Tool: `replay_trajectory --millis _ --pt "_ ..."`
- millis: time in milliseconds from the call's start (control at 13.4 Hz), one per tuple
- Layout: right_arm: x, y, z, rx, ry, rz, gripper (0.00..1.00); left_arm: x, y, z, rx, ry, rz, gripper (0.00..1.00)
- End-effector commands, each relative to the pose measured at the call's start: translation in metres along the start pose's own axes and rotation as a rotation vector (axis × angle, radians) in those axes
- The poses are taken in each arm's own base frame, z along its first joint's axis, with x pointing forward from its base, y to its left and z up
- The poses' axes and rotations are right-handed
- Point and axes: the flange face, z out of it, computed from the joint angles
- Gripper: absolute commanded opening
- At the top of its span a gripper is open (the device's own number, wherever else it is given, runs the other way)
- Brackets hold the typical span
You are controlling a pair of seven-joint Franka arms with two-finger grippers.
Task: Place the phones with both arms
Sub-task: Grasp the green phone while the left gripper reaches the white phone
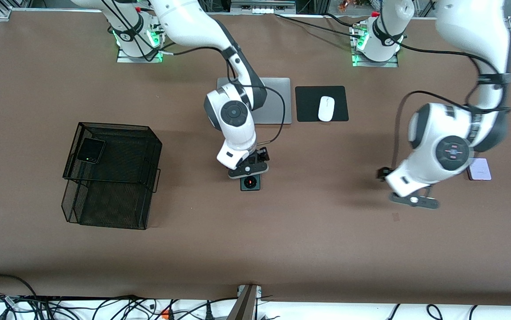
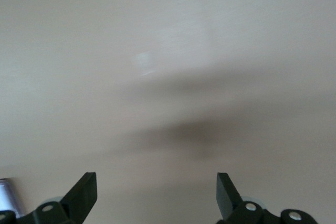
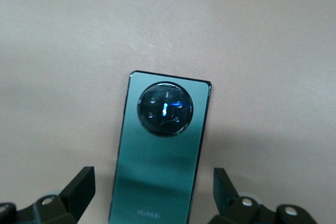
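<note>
**A:** Your right hand [image 3: 152, 195] hangs spread and empty directly over the dark green phone [image 3: 160, 156], whose long axis runs straight between the fingers [image 3: 79, 187], camera ring away from the wrist.

**B:** And the left?

**A:** Your left hand [image 1: 413, 201] hovers spread over bare brown surface [image 1: 282, 240]; the lilac phone [image 1: 480, 169] lies just beside it, on its outer side. The black phone [image 1: 90, 150] already sits in the mesh basket [image 1: 149, 178]. Laptop [image 1: 275, 100] and mouse [image 1: 326, 108] stand side by side.
</note>
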Motion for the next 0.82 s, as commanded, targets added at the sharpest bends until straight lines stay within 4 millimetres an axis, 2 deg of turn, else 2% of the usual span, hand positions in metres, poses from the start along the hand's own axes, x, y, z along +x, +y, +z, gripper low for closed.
replay_trajectory --millis 0,149,299,523,747 --pt "0.004 -0.005 0.001 0.002 0.013 -0.011 0.99 -0.025 -0.065 0.002 -0.004 -0.021 0.085 1.00" --pt "0.003 -0.003 0.005 -0.016 0.013 -0.019 0.99 -0.043 -0.123 0.013 -0.012 -0.018 0.121 1.00" --pt "-0.003 -0.009 0.012 -0.023 0.007 -0.032 0.99 -0.058 -0.172 0.026 -0.016 0.000 0.061 1.00" --pt "-0.008 -0.009 0.024 -0.048 0.003 -0.056 1.00 -0.076 -0.220 0.051 -0.018 0.021 -0.009 1.00" --pt "-0.006 -0.009 0.029 -0.040 0.044 -0.061 1.00 -0.102 -0.250 0.075 -0.015 0.039 -0.044 1.00"
